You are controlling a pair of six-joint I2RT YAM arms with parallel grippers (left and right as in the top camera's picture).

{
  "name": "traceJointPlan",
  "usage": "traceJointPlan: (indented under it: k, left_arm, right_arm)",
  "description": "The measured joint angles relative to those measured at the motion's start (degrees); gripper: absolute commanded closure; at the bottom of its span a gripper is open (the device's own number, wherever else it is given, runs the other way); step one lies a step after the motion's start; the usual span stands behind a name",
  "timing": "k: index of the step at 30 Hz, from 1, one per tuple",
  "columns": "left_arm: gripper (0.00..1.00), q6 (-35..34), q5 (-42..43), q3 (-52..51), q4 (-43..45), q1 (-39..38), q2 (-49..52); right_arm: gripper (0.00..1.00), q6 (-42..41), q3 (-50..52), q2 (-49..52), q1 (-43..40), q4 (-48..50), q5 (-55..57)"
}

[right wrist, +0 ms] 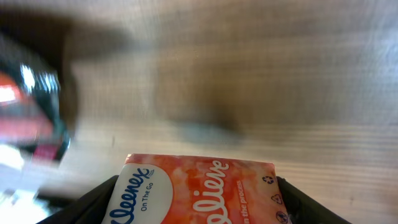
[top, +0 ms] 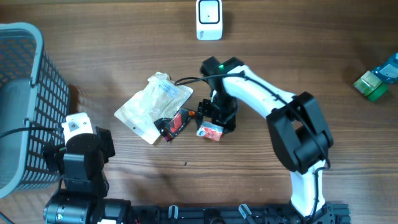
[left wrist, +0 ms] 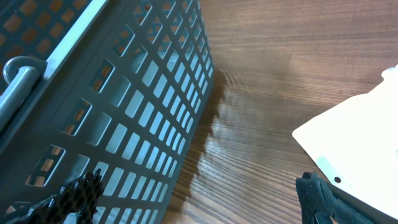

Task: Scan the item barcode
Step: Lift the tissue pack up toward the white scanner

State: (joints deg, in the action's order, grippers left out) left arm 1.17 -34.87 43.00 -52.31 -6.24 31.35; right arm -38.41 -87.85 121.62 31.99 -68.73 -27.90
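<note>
Wood table, grey basket far left. Left gripper sits beside it, jaws fully wide, empty. Centre: white pouch, then the tissue pack flat on the table, right next to the scanner. Right gripper straddles the pack, fingers at both sides (clamped or not, can't tell). Likely light, soft, slick film: you'd pinch across the edges, gently, or it squashes and slips.
</note>
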Motion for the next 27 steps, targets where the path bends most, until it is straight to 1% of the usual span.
traceJointPlan:
  k: [3, 5, 9, 12, 16, 17, 21, 23, 25, 27]
  left_arm:
    - [0.0, 0.0, 0.0, 0.0, 0.0, 0.0, 0.0]
    - [0.0, 0.0, 0.0, 0.0, 0.0, 0.0, 0.0]
    - [0.0, 0.0, 0.0, 0.0, 0.0, 0.0, 0.0]
    - [0.0, 0.0, 0.0, 0.0, 0.0, 0.0, 0.0]
    - [0.0, 0.0, 0.0, 0.0, 0.0, 0.0, 0.0]
    - [0.0, 0.0, 0.0, 0.0, 0.0, 0.0, 0.0]
    - [0.0, 0.0, 0.0, 0.0, 0.0, 0.0, 0.0]
    - [0.0, 0.0, 0.0, 0.0, 0.0, 0.0, 0.0]
    - [0.0, 0.0, 0.0, 0.0, -0.1, 0.0, 0.0]
    - [0.0, 0.0, 0.0, 0.0, 0.0, 0.0, 0.0]
  right_arm:
    - [0.21, 8.8, 0.0, 0.0, -5.4, -2.7, -11.8]
    - [0.21, 13.6, 0.0, 0.0, -8.8, -3.8, -18.2]
    - [0.21, 21.7, 0.0, 0.0, -15.7, -1.9, -34.2]
    - [0.21, 23.6, 0.1, 0.0, -17.6, 3.0, -45.7]
    - [0.21, 23.6, 0.1, 0.0, -17.4, 7.4, -55.3]
    - [0.21, 23.2, 0.1, 0.0, -17.4, 10.5, -58.0]
    - [0.22, 22.7, 0.3, 0.0, -17.4, 17.4, -61.4]
    - [0.27, 22.2, 0.3, 0.0, -17.4, 21.9, -61.4]
    - [0.28, 22.1, 0.6, 0.0, -17.4, 29.6, -61.4]
    - [0.3, 21.5, 0.7, 0.1, -17.4, 42.5, -61.4]
